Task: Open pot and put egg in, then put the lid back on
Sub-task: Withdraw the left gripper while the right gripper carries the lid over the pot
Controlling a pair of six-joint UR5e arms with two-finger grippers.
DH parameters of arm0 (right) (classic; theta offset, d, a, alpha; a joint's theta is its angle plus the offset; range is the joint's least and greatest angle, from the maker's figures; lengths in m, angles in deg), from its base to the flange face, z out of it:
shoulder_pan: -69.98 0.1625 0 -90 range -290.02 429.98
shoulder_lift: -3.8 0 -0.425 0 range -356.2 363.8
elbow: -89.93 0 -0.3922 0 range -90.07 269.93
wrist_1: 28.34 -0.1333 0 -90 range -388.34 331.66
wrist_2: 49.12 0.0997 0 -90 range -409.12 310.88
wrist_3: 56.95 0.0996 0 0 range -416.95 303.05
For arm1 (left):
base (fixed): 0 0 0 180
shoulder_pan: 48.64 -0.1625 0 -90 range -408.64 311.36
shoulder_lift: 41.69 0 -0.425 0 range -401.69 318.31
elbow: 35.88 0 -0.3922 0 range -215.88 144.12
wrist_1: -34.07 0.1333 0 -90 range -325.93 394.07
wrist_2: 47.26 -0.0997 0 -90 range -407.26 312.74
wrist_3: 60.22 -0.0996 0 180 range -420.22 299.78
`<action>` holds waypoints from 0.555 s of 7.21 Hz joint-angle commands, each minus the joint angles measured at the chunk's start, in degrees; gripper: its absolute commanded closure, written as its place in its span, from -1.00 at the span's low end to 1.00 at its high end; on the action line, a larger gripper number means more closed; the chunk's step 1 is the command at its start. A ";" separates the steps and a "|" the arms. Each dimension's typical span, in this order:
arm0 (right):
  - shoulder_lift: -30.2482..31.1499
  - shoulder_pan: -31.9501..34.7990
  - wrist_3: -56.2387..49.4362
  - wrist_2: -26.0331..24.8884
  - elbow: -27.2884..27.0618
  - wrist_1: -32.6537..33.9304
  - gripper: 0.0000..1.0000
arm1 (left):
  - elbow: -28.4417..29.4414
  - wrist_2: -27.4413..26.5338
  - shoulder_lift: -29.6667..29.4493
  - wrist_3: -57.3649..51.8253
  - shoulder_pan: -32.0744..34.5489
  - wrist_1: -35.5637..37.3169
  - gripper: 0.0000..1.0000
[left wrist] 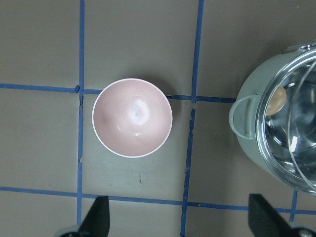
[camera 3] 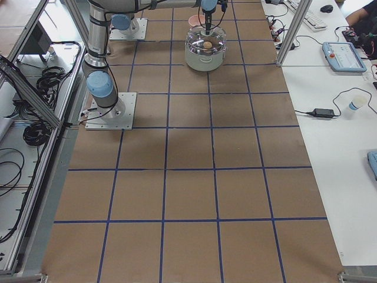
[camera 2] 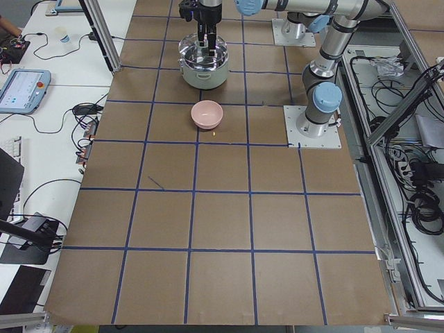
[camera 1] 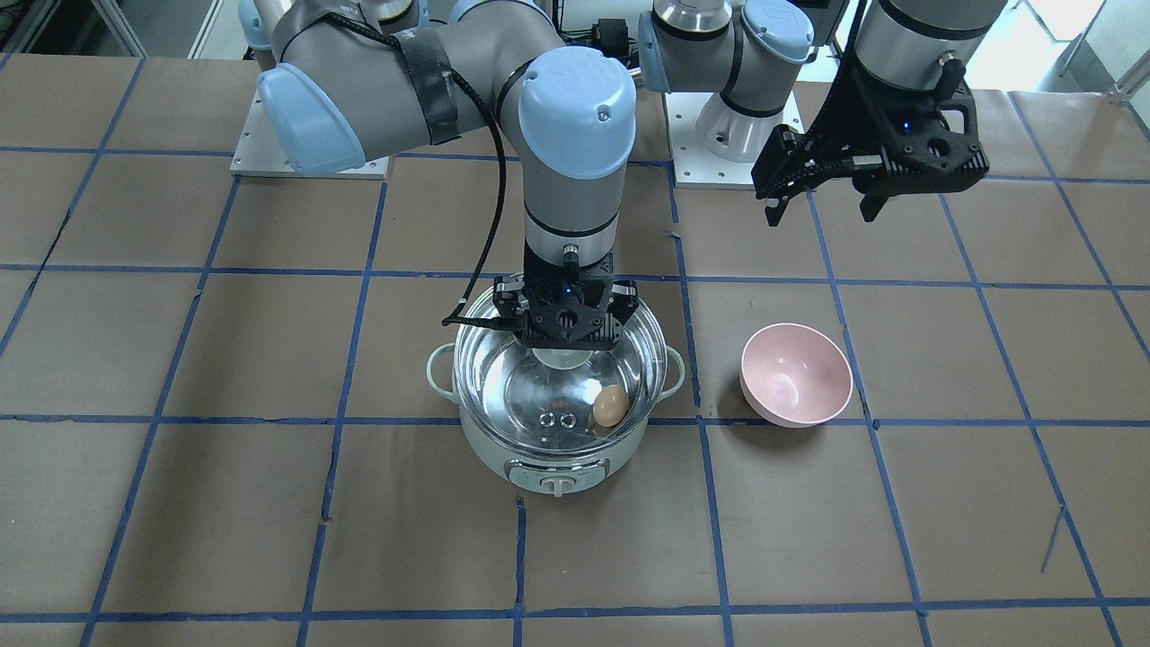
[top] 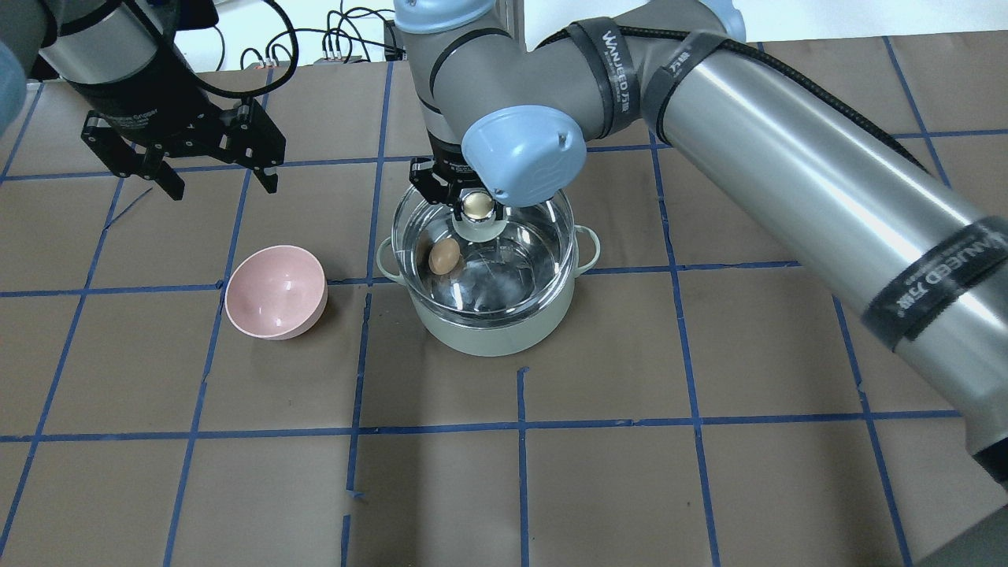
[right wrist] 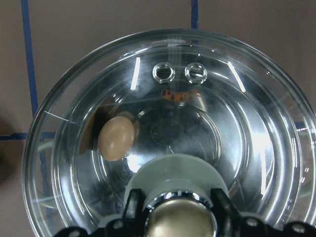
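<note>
Table: brown paper with a blue tape grid. It carries the pot and a pink bowl.
Bowl: round, mouth up, on the robot's left of the pot, near it but apart.
Left gripper: hangs above the table by the bowl, fingers spread wide, gripping nothing.
Right arm: reaches in over the pot. Its blue joint cap covers most of the right gripper in the overhead view.
Right gripper: points straight down, one finger on each side of the knob of the lid, pinching it.
Lid: over the pot's mouth, covering it. Cannot tell whether its rim sits fully down on the pot.
Egg: inside the pot on the steel floor, off centre toward the bowl side, seen through the glass.
Pot: control knob faces away from the robot.
Hidden: in the front view the gripper body hides the lid's knob. The left wrist view cuts the pot off at its right edge. Both side views are too small to judge the jaws.
Materials:
- Lid: clear glass with two metal-ringed vent holes and a pale green base under a shiny beige knob.
- Pot: mint green outside and mirror steel with glare inside, with loop handles.
- Egg: tan, matte, oval.
- Bowl: smooth, slightly glossy.
</note>
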 commanded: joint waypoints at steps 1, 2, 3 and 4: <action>-0.57 0.29 -0.75 -0.19 -0.91 0.75 0.90 | -0.65 0.29 0.16 -2.32 0.41 0.09 -1.00; -0.74 0.29 -1.02 -0.28 -2.22 1.79 0.90 | -1.00 0.82 0.16 -2.42 0.59 0.09 -1.00; -0.75 0.29 -1.02 -0.45 -3.80 3.54 0.90 | -0.91 0.04 0.77 -2.42 0.59 0.09 -1.00; -0.75 0.29 -1.28 -0.45 -4.08 4.17 0.90 | -0.57 -0.23 0.77 -2.25 0.59 0.09 -1.00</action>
